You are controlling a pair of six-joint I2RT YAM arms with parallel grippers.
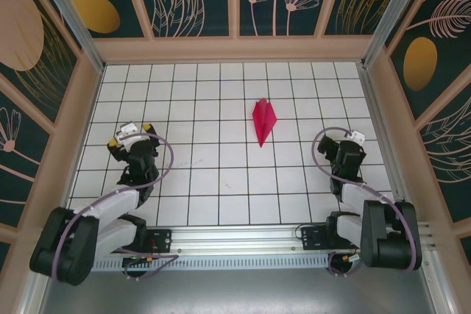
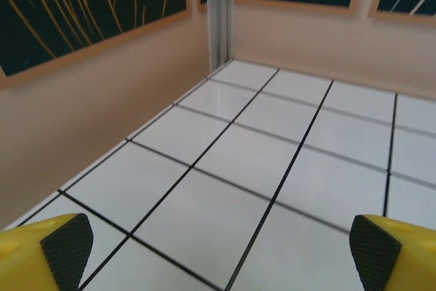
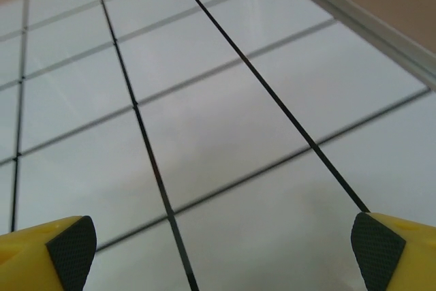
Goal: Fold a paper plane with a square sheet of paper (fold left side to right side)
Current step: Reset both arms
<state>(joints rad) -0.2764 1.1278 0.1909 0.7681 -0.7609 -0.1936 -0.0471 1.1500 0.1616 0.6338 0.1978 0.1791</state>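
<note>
The magenta-pink paper plane (image 1: 263, 119) lies on the white tiled table (image 1: 221, 182), right of centre, a slim folded dart with its narrow tip toward the near side. It is the square sheet of paper in folded form. My left gripper (image 1: 132, 134) stands open at the table's left side, far from the plane, and its yellow fingers (image 2: 41, 253) with black pads frame bare tiles. To the right of the plane, a couple of tiles away, my right gripper (image 1: 349, 140) is open, with nothing between its fingers (image 3: 48, 253).
Peach-coloured walls (image 1: 235, 49) with dark floral panels enclose the table at the back and both sides. A metal rail (image 1: 235, 237) with the arm bases runs along the near edge. The left wrist view faces the back left corner (image 2: 219, 59).
</note>
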